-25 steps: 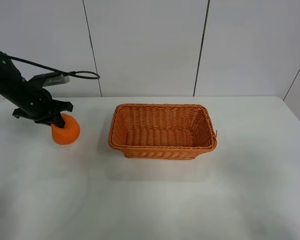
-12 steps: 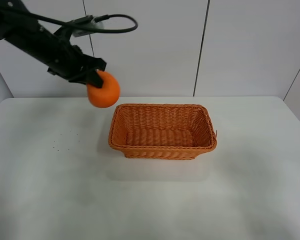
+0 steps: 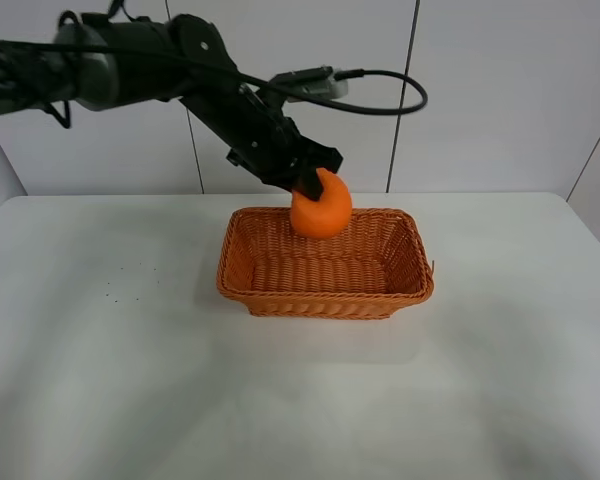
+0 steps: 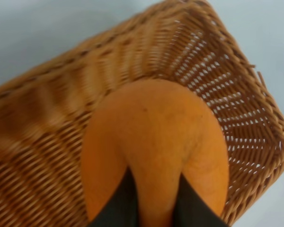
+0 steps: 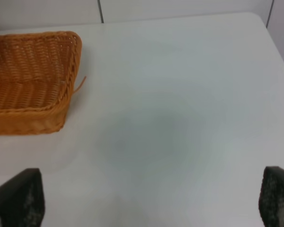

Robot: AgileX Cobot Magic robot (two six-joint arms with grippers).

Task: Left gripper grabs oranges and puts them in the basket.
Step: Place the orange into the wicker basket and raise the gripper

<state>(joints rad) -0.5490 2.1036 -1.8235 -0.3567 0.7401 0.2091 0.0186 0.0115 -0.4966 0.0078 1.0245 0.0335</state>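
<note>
I have the left arm [image 3: 242,108] reaching in from the side and stretched out over the basket [image 3: 325,296]. The left jaws are pinching the orange [image 3: 321,208] from above. In the left wrist view two dark tips press into the fruit [image 4: 156,142], one on each side of a ridge of peel, and the woven inside of the basket [image 4: 217,80] fills the frame around it.

From the high camera the orange hangs over the basket's opening, toward the back rim and about midway along it. It is held up in the air rather than lying on the basket's bottom. A black cable [image 3: 390,105] loops off the arm, above and behind the basket.

The basket sits flat on the white worktop [image 3: 100,380]. The right jaws are spread wide. Their two dark tips show at opposite edges of the right wrist view, with bare worktop [image 5: 180,118] between them. They are well apart from the basket [image 5: 28,71], off beyond one of its short ends, where a loose strand [image 5: 80,84] sticks out from the rim.
</note>
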